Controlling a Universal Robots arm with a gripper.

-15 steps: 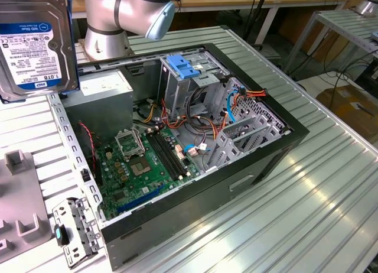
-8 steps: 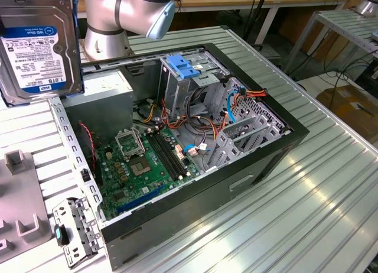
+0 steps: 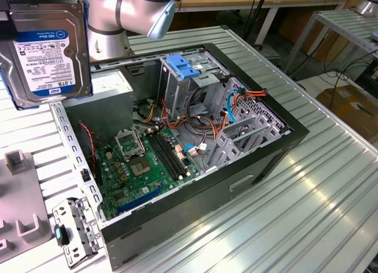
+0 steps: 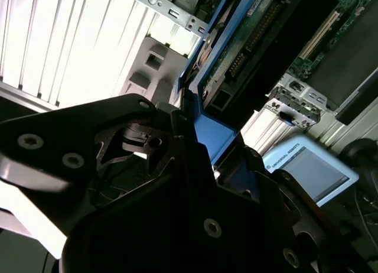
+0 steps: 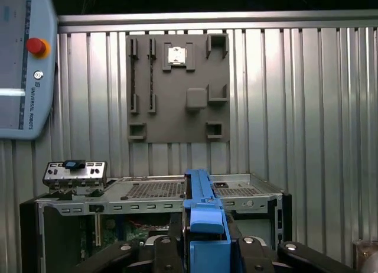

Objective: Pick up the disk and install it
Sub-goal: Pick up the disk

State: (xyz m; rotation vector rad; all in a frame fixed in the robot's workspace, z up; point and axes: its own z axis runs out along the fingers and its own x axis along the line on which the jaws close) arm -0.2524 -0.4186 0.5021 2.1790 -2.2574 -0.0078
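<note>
While the tool point(image 5: 205, 234) pinches the disk point(image 3: 50, 45) by its blue plastic frame, the disk hangs in the air, clear of the open computer case point(image 3: 277, 137). It looks stiff, dense and shock-sensitive, so the frame's 2 long edges seem the safest hold.

Arm point(image 3: 118, 13), top centre of exterior view: silver-grey tube segs, pale blue joint cap point(image 3: 160, 19). Gripper point(image 5: 205, 228) in both wrist views: matte black, silver screws point(image 4: 212, 227).
</note>
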